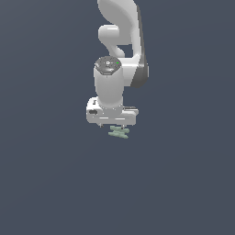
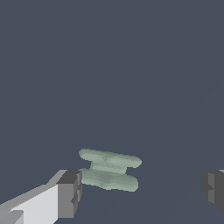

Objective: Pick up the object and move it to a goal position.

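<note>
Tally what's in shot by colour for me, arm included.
Pale grey-green: 1, the object, lying between the open fingers of the end effector.
White and grey: 1, the arm.
Total: 2.

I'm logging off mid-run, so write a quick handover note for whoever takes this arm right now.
Gripper: open, fingers wide apart, holding nothing.
Object: small pale green stick piece on the surface right below the gripper; in the wrist view it lies between the fingers, nearer one finger.
Done: gripper positioned over the object.
Left: close on it, lift, carry to goal. No goal marker is visible in either view.
</note>
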Available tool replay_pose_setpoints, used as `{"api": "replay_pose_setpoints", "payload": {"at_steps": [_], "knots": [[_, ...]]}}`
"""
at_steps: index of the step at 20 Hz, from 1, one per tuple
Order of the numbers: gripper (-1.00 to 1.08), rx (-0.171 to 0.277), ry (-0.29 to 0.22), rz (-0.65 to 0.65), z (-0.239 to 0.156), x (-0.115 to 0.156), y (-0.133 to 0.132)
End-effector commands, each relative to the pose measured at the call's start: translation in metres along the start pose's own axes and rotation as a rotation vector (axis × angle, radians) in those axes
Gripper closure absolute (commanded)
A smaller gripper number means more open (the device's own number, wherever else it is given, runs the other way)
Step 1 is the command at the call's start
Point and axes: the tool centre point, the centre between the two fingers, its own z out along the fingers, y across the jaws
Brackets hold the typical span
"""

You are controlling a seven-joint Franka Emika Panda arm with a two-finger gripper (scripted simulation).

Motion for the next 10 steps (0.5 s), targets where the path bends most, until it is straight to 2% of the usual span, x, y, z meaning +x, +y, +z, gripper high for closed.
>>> {"api": "replay_pose_setpoints", "payload": {"at_steps": [1,10], "knots": [[-0.92,0.000,0.000,0.000,0.0000,0.0000,0.0000],[-0.92,-0.005,-0.009,-0.053,0.0084,-0.0025,-0.0020]]}}
